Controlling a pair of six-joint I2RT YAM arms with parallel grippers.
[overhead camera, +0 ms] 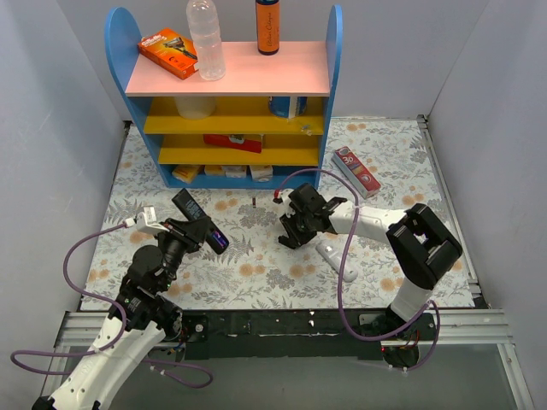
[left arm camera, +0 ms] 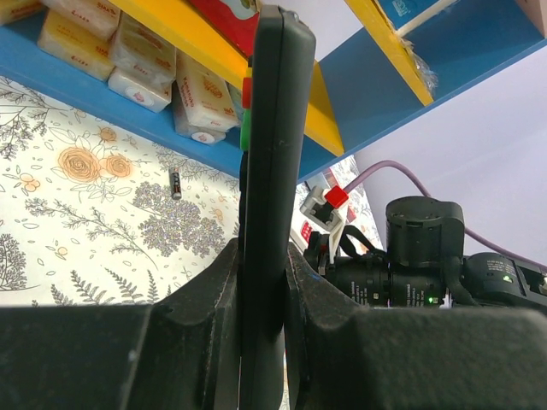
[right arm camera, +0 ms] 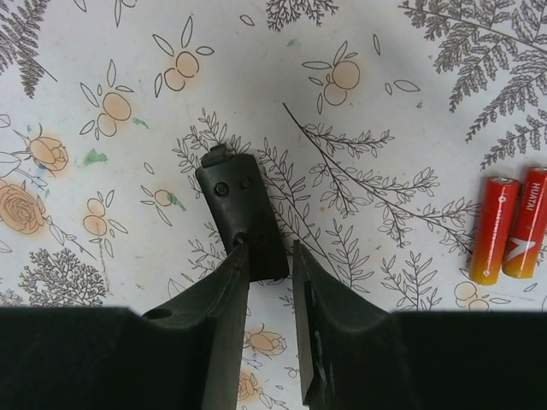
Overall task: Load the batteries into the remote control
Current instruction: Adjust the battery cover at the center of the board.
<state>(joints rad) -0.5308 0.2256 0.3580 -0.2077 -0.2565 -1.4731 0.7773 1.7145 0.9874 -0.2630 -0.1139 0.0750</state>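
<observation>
Remote control (left arm camera: pixel 273 111) tilted, clamped in left claw (left arm camera: pixel 263 273) — right claw (right arm camera: pixel 269 252) pointing down, part-open, astride black cover (right arm camera: pixel 235 201)

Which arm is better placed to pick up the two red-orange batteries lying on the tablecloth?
The right. The right gripper is down at the tablecloth, jaws apart over a black plastic piece, with the batteries close beside it. The left gripper is shut on the remote control.

Looking down on a white flower-printed cloth counter (overhead camera: pixel 256 275). Standing at the back: blue shelf rack with yellow boards and pink top (overhead camera: pixel 335 68). Lying beside it, long red-and-white box (overhead camera: pixel 356 171). Out on the cloth: two red-orange cylindrical batteries (right arm camera: pixel 494 227) side by side, small black plastic cover (right arm camera: pixel 232 201) lying flat nearby, one tiny dark cylindrical cell (left arm camera: pixel 175 182) near the rack's foot.
</observation>
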